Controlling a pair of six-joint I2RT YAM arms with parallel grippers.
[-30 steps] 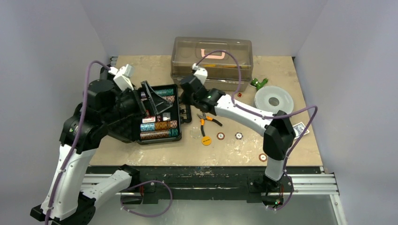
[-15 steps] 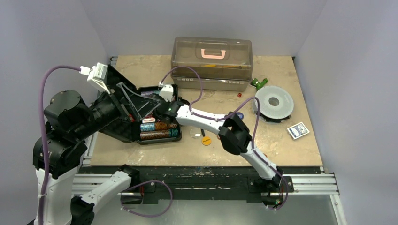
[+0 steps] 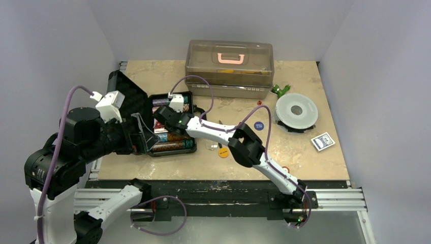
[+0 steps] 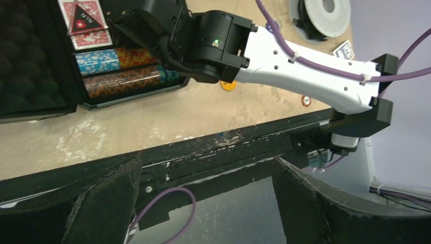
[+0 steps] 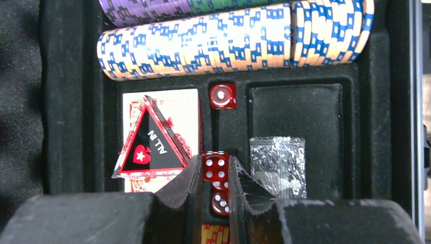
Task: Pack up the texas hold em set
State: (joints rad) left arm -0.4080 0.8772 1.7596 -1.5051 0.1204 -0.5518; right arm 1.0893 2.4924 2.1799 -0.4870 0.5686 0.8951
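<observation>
– Over the tray of the open black briefcase (image 3: 127, 94), what is the right gripper (image 5: 214, 162) holding?
– A red die (image 5: 215, 169), pinched between its two fingertips. A second die (image 5: 220, 202) shows lower down between the fingers; I cannot tell whether it is gripped too.
– And just past the tips?
– A third die (image 5: 222, 96) sits in the narrow slot. Left of it, an "ALL IN" triangle (image 5: 152, 147) lies on a card deck. To the right is a small clear bag (image 5: 277, 160), and beyond that a row of white-and-blue chips (image 5: 234, 40).
– The left gripper (image 4: 203, 168)?
– Jaws wide apart, holding nothing, at the briefcase's near left corner.
– What has changed?
– A second ago the right arm held its gripper higher, at the case's right edge; now it stretches left across the case. Half a second ago the left gripper hung over the lid; it has since drawn back.
– Anything outside the case?
– A yellow chip (image 3: 222, 152), a blue chip (image 3: 258, 125) and a blue card pack (image 3: 323, 141) lie loose on the table (image 3: 152, 170).
</observation>
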